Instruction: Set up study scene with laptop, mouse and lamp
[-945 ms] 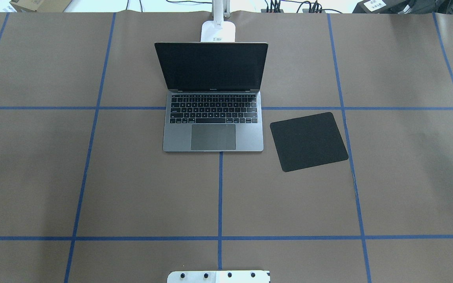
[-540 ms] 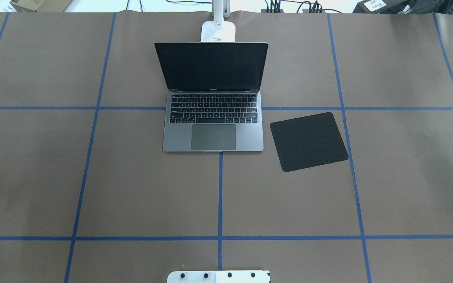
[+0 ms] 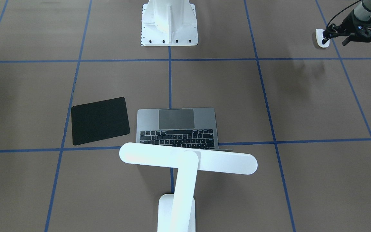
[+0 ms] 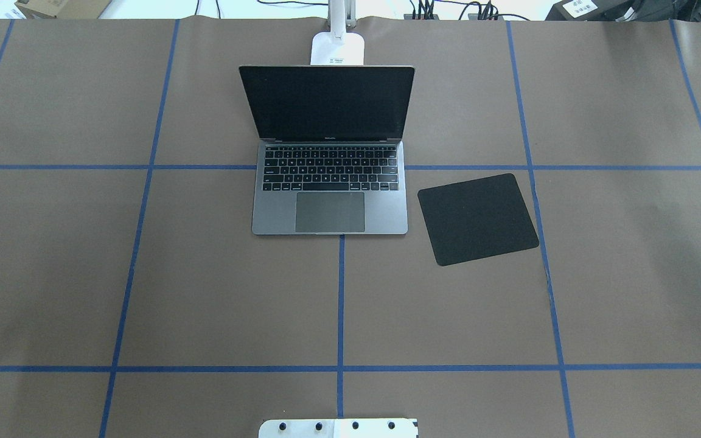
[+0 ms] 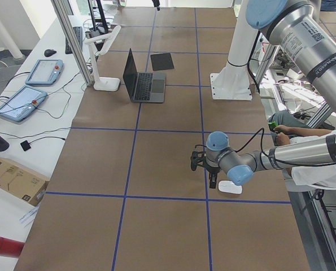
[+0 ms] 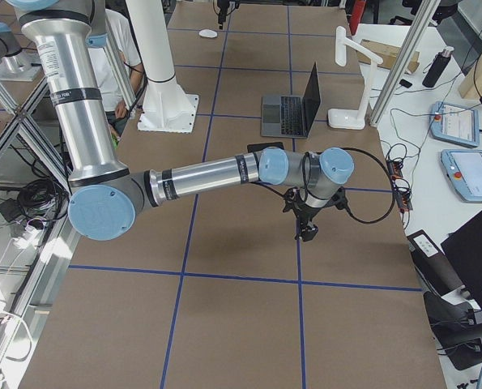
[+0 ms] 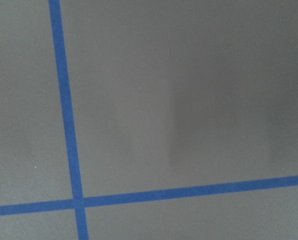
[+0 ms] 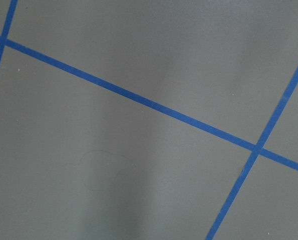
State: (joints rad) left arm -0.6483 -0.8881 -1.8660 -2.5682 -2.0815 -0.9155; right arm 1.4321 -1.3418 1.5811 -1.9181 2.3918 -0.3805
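In the front-facing view the mouse (image 3: 321,38) lay on the desk (image 3: 301,96) at two o'clock from the laptop (image 3: 204,119), well apart from it. The left gripper (image 3: 335,40) was just beside the mouse at its three o'clock, jaws spread wide and empty. A good grasp would probably centre the jaws across the mouse's flanks, descend squarely, then close gently on the glossy shell. The right gripper (image 6: 305,231) hung over bare desk; its jaws were wide open.

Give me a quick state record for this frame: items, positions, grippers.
laptop: open, screen dark, centre of table
lamp: base behind laptop screen
mouse: on table, robot's far left, beside left gripper
black pad: right of laptop, nothing on it
left gripper: open, not holding mouse
right gripper: above table, open
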